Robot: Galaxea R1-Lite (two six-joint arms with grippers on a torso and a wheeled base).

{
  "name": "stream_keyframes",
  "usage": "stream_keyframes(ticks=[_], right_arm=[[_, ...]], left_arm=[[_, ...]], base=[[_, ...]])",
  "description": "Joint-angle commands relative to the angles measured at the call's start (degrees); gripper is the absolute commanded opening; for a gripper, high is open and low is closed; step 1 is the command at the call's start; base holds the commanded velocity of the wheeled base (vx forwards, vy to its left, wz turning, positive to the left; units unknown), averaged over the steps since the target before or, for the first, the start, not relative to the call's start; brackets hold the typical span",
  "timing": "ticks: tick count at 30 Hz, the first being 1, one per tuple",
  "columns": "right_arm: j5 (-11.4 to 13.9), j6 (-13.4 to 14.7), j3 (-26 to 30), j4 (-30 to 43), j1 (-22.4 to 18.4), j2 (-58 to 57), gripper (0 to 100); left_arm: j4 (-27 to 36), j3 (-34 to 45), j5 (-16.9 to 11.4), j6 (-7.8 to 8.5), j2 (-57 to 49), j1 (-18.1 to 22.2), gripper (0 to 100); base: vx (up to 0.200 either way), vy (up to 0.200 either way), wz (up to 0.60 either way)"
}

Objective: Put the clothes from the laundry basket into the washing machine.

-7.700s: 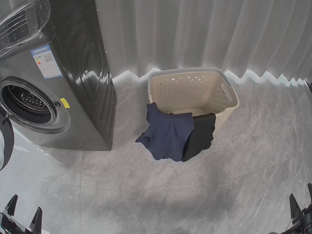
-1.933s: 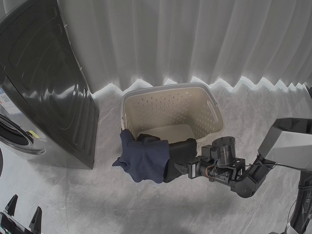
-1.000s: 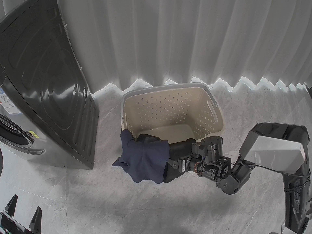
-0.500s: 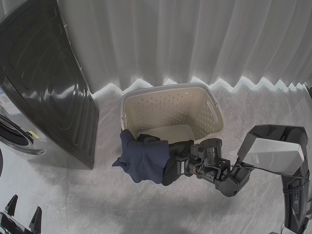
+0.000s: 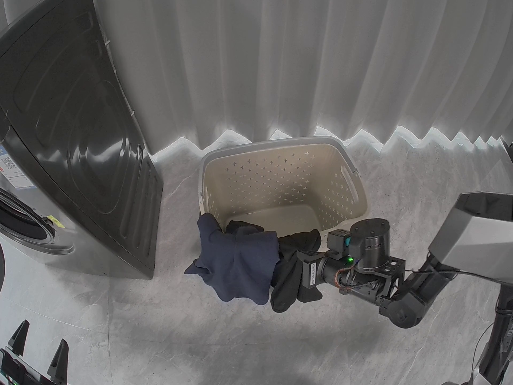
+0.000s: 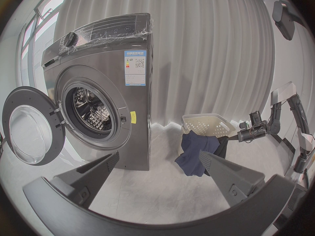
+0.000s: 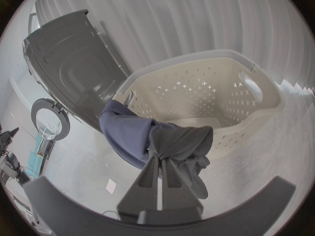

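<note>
A beige laundry basket (image 5: pixel 352 175) (image 7: pixel 272 92) (image 6: pixel 210 123) stands on the floor before the curtain. A navy garment (image 5: pixel 238 263) (image 7: pixel 126 133) (image 6: pixel 193 149) hangs over its near rim. Beside it a black garment (image 5: pixel 291 276) (image 7: pixel 183 145) is bunched up, and my right gripper (image 5: pixel 298 274) (image 7: pixel 160 159) is shut on it just outside the rim. The grey washing machine (image 5: pixel 69 135) (image 6: pixel 108 92) stands at the left, its round door (image 6: pixel 29 125) swung open and the drum (image 6: pixel 90 110) visible. My left gripper (image 5: pixel 37 348) (image 6: pixel 157 166) stands open low at the front left, holding nothing.
White curtains (image 5: pixel 299 54) hang behind the basket. Bare grey floor (image 5: pixel 214 338) lies between the machine and the basket. My right arm (image 5: pixel 475 236) stretches in from the right.
My right gripper closed on the black garment and drew back to the right, pulling the cloth into a bunch off the rim. The navy garment stayed put. Since the earliest frame the camera has moved.
</note>
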Motion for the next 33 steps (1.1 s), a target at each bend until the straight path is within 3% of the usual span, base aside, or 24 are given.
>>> stream_keyframes(ticks=[1, 7, 14, 18, 24, 25, 33], right_arm=[[-0.3, 0.5, 4.2, -0.3, 0.4, -9.3, 0], [-0.4, 0.5, 7.1, -3.8, 0.9, -14.4, 0], [-0.3, 0.7, 11.3, -3.2, 2.1, -18.6, 0], [-0.4, 0.7, 14.5, -3.3, 2.4, -15.6, 0], [-0.4, 0.6, 15.1, -8.2, 1.6, -6.3, 0], [-0.3, 0.6, 15.1, -9.1, 1.5, -5.4, 100], [-0.4, 0.1, 13.0, -10.1, -0.3, -1.1, 100]], left_arm=[[0.0, 0.9, 0.0, -0.02, -0.9, 0.0, 100], [0.0, 0.9, 0.0, -0.02, -0.9, 0.0, 100], [0.0, 0.9, 0.0, -0.02, -0.9, 0.0, 100], [0.0, 0.9, 0.0, -0.02, -0.9, 0.0, 100], [-0.1, 0.9, 0.0, -0.02, -0.9, 0.0, 100], [0.0, 0.9, 0.0, -0.02, -0.9, 0.0, 100], [0.0, 0.9, 0.0, -0.02, -0.9, 0.0, 100]], base=[[0.0, 0.0, 0.0], [0.0, 0.0, 0.0], [0.0, 0.0, 0.0], [0.0, 0.0, 0.0], [0.0, 0.0, 0.0], [0.0, 0.0, 0.0], [0.0, 0.0, 0.0]])
